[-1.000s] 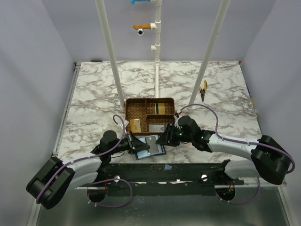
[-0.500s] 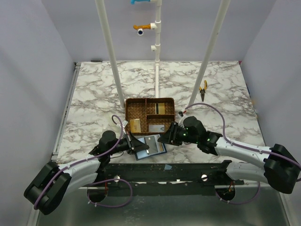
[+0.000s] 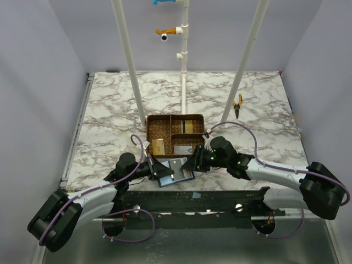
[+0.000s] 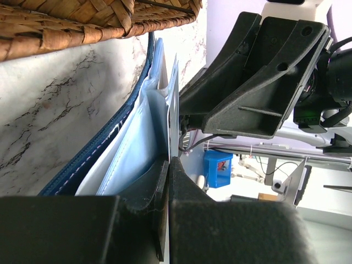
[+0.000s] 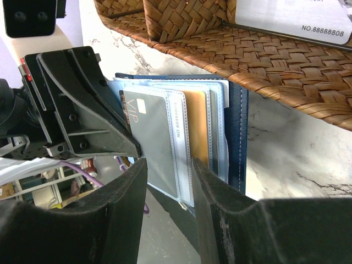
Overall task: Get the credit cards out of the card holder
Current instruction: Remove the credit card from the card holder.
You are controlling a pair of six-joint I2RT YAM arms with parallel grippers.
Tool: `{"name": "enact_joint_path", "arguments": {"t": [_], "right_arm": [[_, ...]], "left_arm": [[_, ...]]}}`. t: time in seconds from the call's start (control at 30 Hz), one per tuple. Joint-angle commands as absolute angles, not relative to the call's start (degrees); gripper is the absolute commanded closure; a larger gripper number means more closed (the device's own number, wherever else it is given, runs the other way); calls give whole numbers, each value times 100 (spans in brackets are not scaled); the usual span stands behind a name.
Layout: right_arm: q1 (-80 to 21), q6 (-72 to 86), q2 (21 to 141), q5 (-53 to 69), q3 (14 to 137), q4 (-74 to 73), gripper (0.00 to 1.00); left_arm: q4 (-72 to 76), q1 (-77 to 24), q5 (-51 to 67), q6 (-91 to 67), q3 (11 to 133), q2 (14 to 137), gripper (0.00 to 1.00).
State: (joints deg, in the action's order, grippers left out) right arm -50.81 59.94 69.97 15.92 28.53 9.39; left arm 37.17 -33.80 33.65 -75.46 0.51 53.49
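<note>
Several cards [image 5: 157, 137] in navy card holder [image 5: 238, 137], left gripper [image 4: 169, 163] clamping it, right gripper [image 5: 169, 165] parted

Table [image 3: 110, 110]: white marble print with grey veins, wider than deep, fills mid-frame in the top view. Thin metal rail [image 3: 77, 132] runs down its left edge. Plain pale lavender-grey walls on three sides: left wall [image 3: 38, 82], back wall [image 3: 220, 27], right wall [image 3: 324, 55]. Three white poles rise from the table: left pole [image 3: 127, 60] and right pole [image 3: 248, 55] lean outward, centre pole [image 3: 183, 66] stands upright. An orange fitting [image 3: 168, 31] with a small round lens [image 3: 164, 37] under it sits on the centre pole, and a blue fitting [image 3: 165, 1] is cut off at the top edge. Dull grey metal surface [image 3: 192, 250] lies below the near edge. Light is even and soft, with no hard shadows. The left wrist view shows a blue box [image 4: 218, 168] and blurry clutter beyond the table.
</note>
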Motion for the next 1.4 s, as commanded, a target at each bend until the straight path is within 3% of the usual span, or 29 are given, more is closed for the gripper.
{"name": "enact_joint_path", "arguments": {"t": [0.0,0.67,0.97,1.27,1.37], "right_arm": [[-5133,5995,7009,1741,2915,1189,59],[-5160,6170,7240,2069,2808,1668,59],[-5180,6330,7374,2331,2745,2065,64],[-5186,6442,7383,2305,2623,2161,76],[-5186,6478,7361,2249,2593,2156,86]], "left_arm": [[3848,-3352,3398,-7420,-478,5278,100],[3935,-3349,3507,-7384,-411,5246,100],[3955,-3357,3528,-7378,-360,5260,100],[4008,-3354,3551,-7409,-382,5213,100],[3964,-3353,3572,-7392,-375,5168,100]]}}
